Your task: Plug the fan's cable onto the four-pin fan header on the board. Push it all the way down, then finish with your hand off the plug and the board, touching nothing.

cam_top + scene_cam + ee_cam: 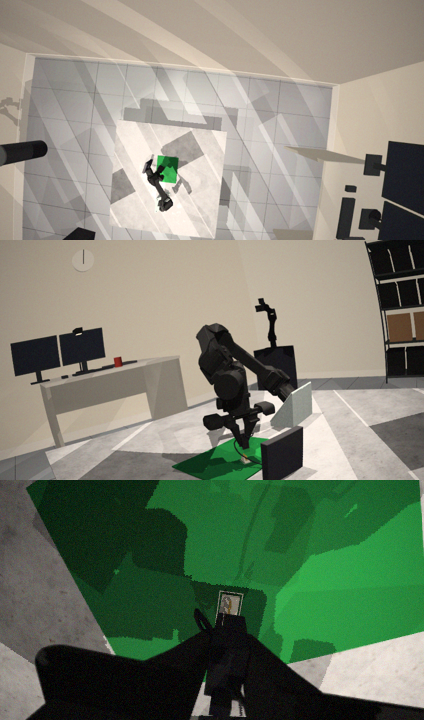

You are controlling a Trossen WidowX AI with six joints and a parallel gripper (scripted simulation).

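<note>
The green board (172, 177) (205, 460) (340, 585) lies flat. The pale four-pin header (246, 460) (230, 598) stands on it with its pins up. My gripper (244, 445) (228, 637) is shut on the cable's dark plug, which I can hardly tell from the fingertips. In the exterior view the fingertips are a little above the header, with a small gap showing. In the wrist view they cover the header's near end. The black cable (235, 445) loops out beside the fingers and runs down past the header towards the dark upright fan (282, 454).
The fan stands close beside the board, and the cable hangs low across the header's side. The pale wedge-shaped block (302, 406) is by the arm's base. A desk with monitors, a shelf and another arm on a dark pedestal are farther off.
</note>
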